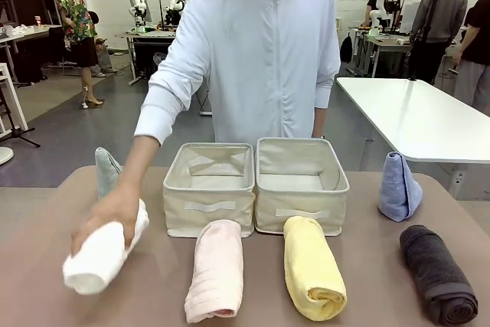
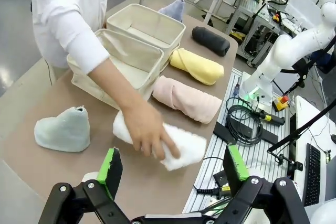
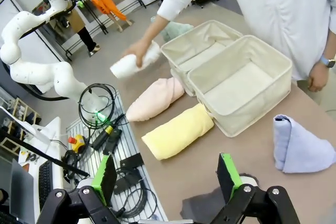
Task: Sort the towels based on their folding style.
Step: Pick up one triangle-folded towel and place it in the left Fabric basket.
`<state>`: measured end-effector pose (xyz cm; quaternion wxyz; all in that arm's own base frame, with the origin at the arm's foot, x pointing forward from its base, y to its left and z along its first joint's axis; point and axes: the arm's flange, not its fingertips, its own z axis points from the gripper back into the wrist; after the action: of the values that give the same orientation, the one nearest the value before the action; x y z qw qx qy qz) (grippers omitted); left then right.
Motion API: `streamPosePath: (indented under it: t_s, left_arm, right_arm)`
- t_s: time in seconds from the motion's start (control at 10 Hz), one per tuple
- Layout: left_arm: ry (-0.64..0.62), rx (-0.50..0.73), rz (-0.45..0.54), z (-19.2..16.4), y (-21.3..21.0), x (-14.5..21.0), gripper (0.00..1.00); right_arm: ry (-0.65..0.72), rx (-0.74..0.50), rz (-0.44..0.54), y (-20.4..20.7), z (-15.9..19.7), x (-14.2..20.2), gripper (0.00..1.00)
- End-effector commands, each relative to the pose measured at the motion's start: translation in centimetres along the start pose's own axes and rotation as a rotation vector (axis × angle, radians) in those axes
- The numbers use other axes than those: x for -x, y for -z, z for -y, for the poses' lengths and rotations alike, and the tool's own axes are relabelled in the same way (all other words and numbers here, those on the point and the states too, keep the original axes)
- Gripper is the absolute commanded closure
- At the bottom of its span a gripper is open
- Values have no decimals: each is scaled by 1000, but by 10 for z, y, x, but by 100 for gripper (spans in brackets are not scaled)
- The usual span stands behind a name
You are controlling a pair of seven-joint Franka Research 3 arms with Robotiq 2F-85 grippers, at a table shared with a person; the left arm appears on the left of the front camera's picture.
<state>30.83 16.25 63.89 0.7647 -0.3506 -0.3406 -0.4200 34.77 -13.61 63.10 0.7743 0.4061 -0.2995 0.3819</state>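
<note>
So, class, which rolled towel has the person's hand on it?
The white towel, leftmost roll; the pink towel, yellow towel and grey towel lie untouched.

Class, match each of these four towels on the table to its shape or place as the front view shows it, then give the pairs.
A. white towel
B. yellow towel
C. light-blue towel
D. dark grey towel

1. cone, standing upright
2. roll, farthest to picture right
3. roll, under the person's hand
4. roll, just in front of the right bin

Pairs: A-3, B-4, C-1, D-2
</note>
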Motion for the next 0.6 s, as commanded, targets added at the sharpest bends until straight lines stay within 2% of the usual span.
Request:
streamPosePath:
  t_s: [0.0,0.5]
  left_arm:
    - [24,9,17,-2,-2,-2,0]
    - [24,9,17,-2,-2,-2,0]
  right_arm:
    - [-14,-17,21,-1,1,-3,0]
    - [-14,-17,21,-1,1,-3,0]
